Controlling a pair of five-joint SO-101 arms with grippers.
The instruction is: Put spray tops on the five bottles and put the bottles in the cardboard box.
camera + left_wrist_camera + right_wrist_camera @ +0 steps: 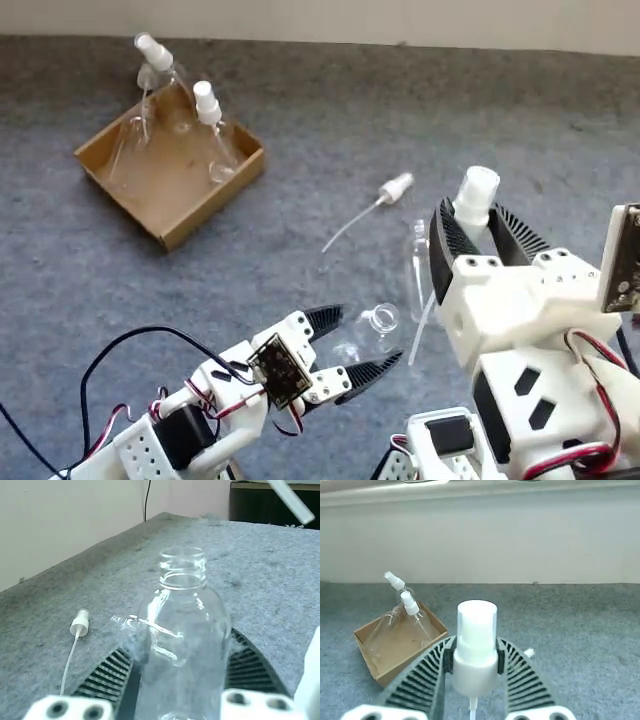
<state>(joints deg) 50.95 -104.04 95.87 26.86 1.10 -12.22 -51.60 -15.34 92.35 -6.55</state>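
In the high view your left gripper (352, 345) sits low in the middle, its black jaws closed against an uncapped bottle (380, 320) whose open neck points toward the other arm. Your right gripper (472, 218) is just beside it, clamped on a spray top (476, 193). The dip tube (422, 332) runs down just beside the bottle's neck. Farther out on the grey carpet (330, 110) a loose spray top (396, 187) lies flat, with a bare bottle (418, 258) on its side near it. The cardboard box (190, 225) stands well apart at the far left, and two capped bottles (208, 110) lean in it.

In the left wrist view the uncapped bottle (182, 645) stands between your left gripper's (180, 672) ribbed fingers (107, 677) – both sides look pressed to the glass. The loose spray top (79, 625) lies on the carpet beyond, and the dip tube (290, 500) crosses one corner.

In the right wrist view your right gripper (476, 650) pinches the spray top (476, 640) at its collar – nozzle end up, tube down. Behind it is the cardboard box (382, 672) with the two capped bottles (409, 604) tilted inside.
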